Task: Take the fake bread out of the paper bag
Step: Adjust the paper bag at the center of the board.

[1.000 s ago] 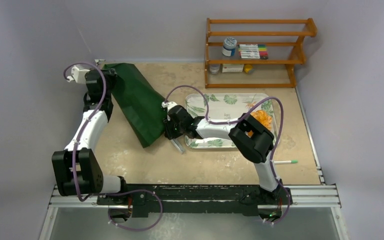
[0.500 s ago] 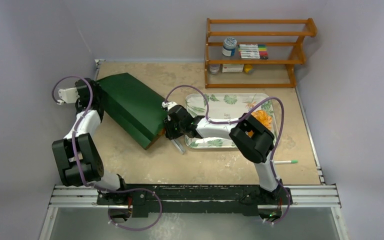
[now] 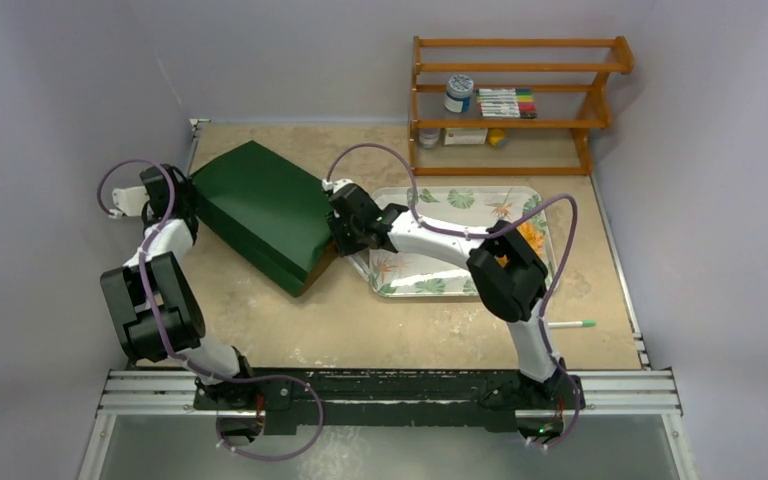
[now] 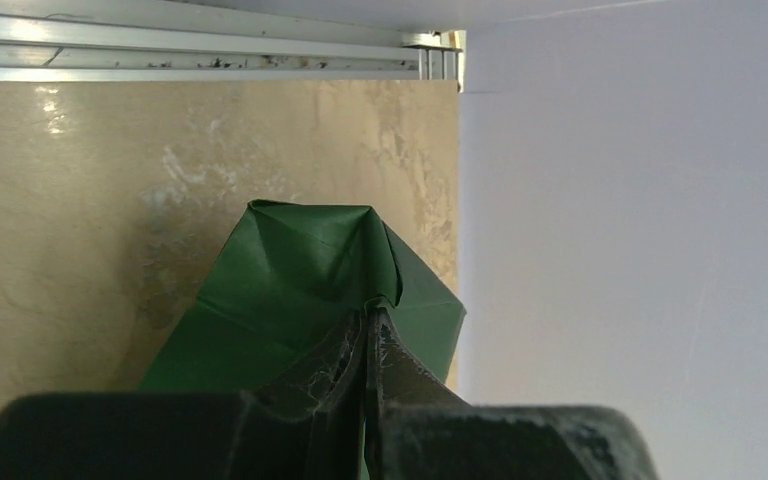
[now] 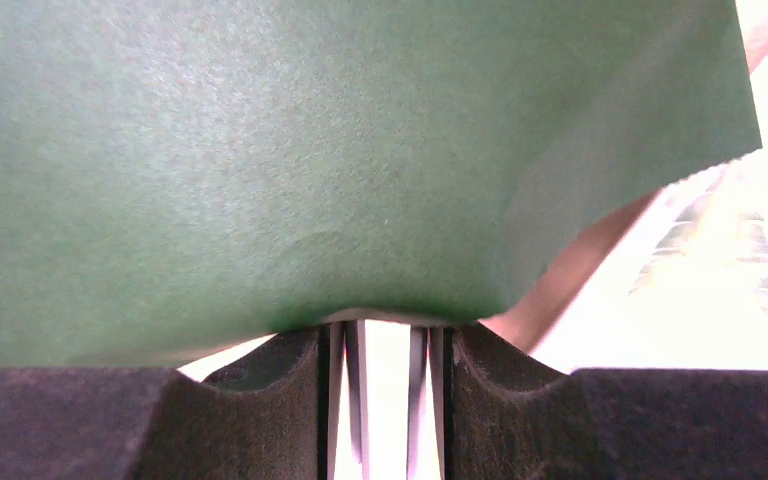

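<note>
The paper bag (image 3: 260, 212) lies on its side on the table, dark green, with its mouth toward the tray. My left gripper (image 3: 186, 192) is shut on a fold at the bag's closed end (image 4: 310, 270), its fingertips (image 4: 380, 335) pinched together on the paper. My right gripper (image 3: 346, 232) sits at the bag's mouth, shut on a pair of metal tongs (image 5: 345, 400). The tong tips are hidden under the bag's green edge (image 5: 310, 150). One crinkly orange piece of fake bread (image 3: 532, 233) lies on the tray, partly behind my right arm. The bag's inside is hidden.
A leaf-patterned tray (image 3: 440, 200) lies right of the bag. A wooden shelf (image 3: 515, 100) with jars and markers stands at the back right. A pen (image 3: 570, 324) lies near the right front edge. The left wall is close to my left gripper.
My left arm has swung the bag's closed end leftward and down, so the bag now lies flatter and broader. My right gripper moved back toward the bag's mouth, and the tongs still show in part.
</note>
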Available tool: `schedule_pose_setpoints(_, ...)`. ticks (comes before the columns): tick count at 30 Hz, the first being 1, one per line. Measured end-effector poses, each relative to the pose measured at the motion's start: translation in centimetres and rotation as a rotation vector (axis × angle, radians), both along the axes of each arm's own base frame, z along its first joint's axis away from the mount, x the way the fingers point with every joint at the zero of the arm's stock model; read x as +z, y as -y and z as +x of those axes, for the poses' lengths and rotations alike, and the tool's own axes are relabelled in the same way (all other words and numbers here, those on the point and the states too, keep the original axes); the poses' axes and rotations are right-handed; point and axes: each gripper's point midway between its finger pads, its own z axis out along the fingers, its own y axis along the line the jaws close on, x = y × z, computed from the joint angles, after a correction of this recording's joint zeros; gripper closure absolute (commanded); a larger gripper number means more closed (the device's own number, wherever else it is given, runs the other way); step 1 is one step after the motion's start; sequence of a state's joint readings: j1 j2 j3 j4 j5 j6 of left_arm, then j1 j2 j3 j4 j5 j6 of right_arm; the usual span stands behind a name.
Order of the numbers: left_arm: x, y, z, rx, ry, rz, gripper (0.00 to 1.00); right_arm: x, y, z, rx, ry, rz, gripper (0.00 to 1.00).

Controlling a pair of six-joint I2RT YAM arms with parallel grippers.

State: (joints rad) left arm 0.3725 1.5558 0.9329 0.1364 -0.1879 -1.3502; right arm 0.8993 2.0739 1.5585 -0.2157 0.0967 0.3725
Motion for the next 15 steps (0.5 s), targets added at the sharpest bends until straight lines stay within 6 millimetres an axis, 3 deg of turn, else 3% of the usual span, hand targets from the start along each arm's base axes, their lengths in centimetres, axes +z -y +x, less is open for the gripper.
schedule_pose_setpoints(6, -1.5, 0.6, -0.6, -0.018, -0.03, -0.018, 1.0, 0.5, 1.7, 1.2, -0.029, -0.019, -0.089, 0.67)
schedule_pose_setpoints(12, -4.0, 0.7, -2.4, 0.014, -0.073, -0.047, 1.0, 0.3, 1.1, 3.7, -0.03, -0.01, -0.199, 0.67)
schedule_pose_setpoints(15, -4.4, 1.0, -3.0, 0.021, -0.078, -0.061, 1.0, -0.3, 2.3, 2.7, -0.022, -0.03, -0.231, 0.68)
